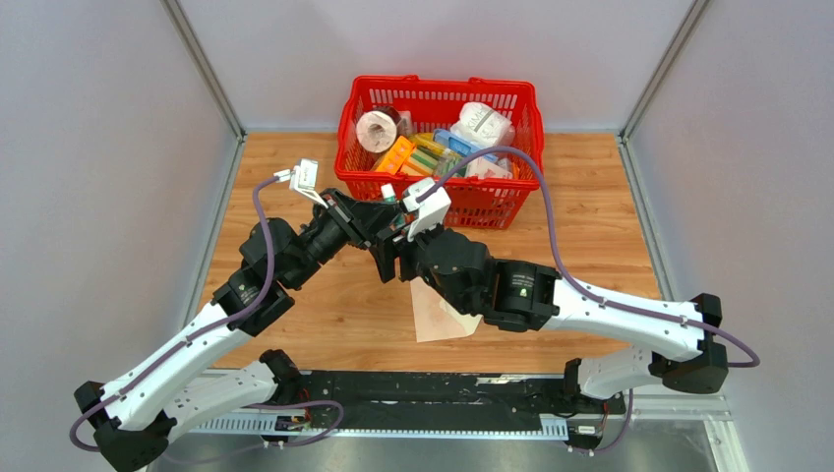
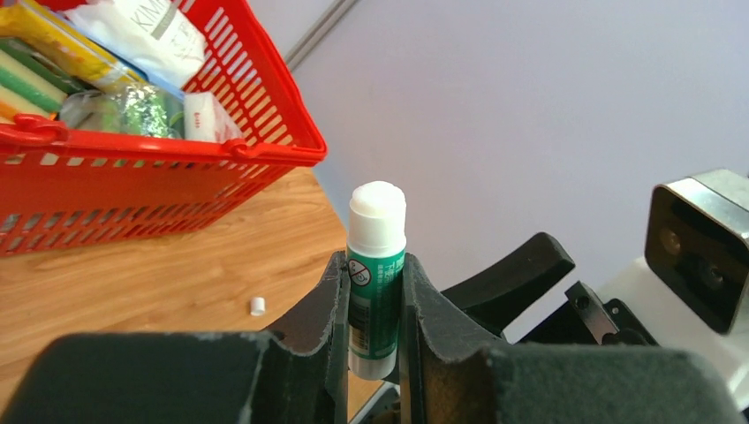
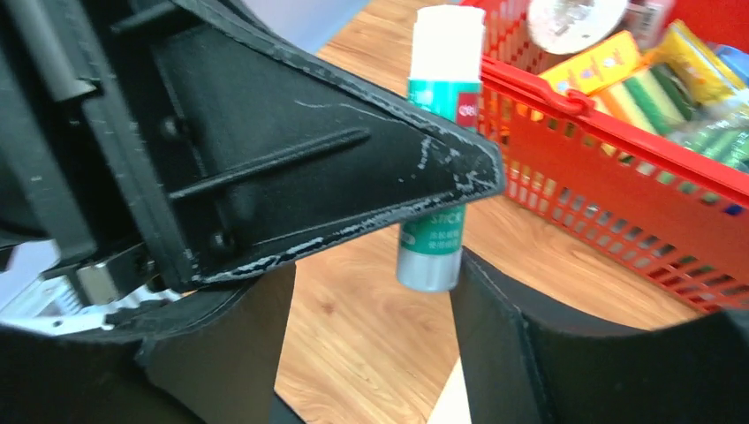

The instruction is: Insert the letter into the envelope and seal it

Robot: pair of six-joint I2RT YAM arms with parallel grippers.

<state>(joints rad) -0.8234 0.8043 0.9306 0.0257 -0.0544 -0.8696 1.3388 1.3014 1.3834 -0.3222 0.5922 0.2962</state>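
Top external view: the envelope (image 1: 440, 315) lies flat on the bench (image 1: 329, 315), partly under the right arm. It is pale tan paper, likely light and limp, best pinched at an edge. Left claw (image 2: 374, 276) is clenched on an uncapped green glue stick (image 2: 377, 230); right claw (image 3: 366, 300) gapes, holding nothing.

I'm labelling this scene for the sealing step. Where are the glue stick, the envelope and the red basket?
glue stick (image 2: 375, 296): left wrist view, green label.
envelope (image 1: 433, 320): top view, bare tan lower corner.
red basket (image 1: 492, 208): top view, near wall.
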